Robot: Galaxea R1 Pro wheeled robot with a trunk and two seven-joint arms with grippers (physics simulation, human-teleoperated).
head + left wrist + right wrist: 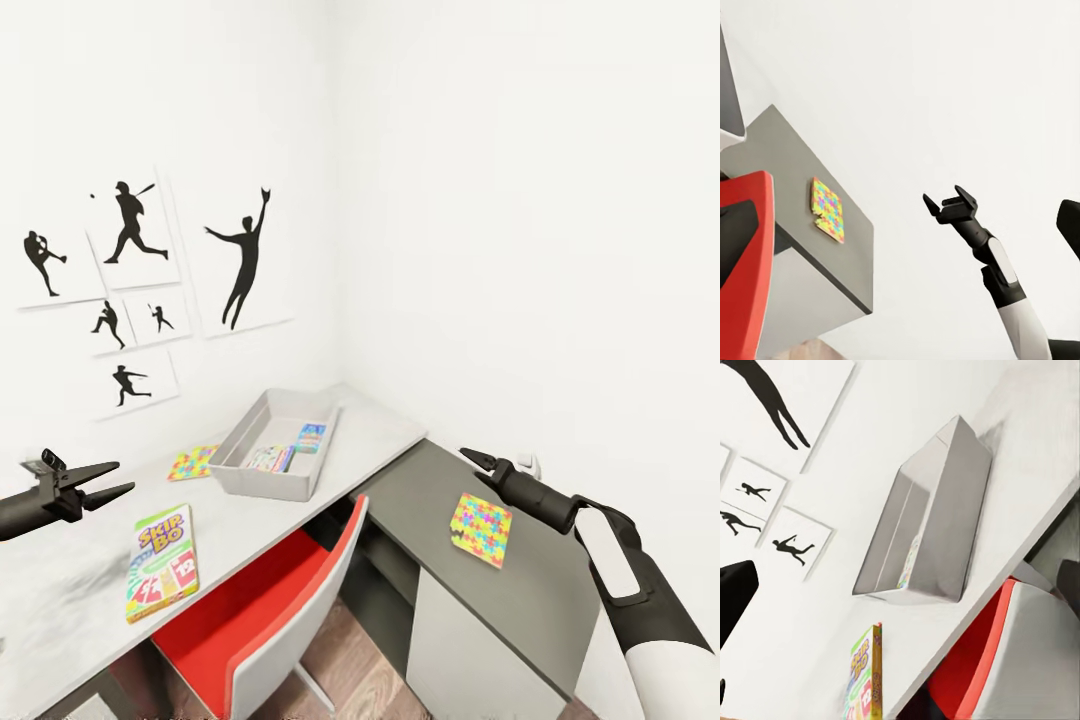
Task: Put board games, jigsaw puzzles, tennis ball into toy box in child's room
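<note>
Nearest to us in the head view stood the red chair (270, 620), tucked under the table (60, 590). On the table's pale top, close to its front edge, the SKIP BO board game (161, 561) lay flat. Beyond it sat the toy box (275, 443), a grey bin already holding flat colourful items that were too small for us to name. Just beside the box, on the wall side, lay one jigsaw puzzle (193, 462), partly hidden by the bin's rim. The other jigsaw puzzle (481, 528) rested on the low dark grey cabinet (520, 600) at the corner, well apart from the box.

Our left end effector (108, 480) hovered above the table near the SKIP BO box, its fingers spread and holding nothing. Our right end effector (478, 460) hung over the cabinet, near the puzzle there; in the left wrist view its fingers (931, 204) stood parted and empty. Baseball-player silhouette prints (130, 280) covered the white wall behind the table.
</note>
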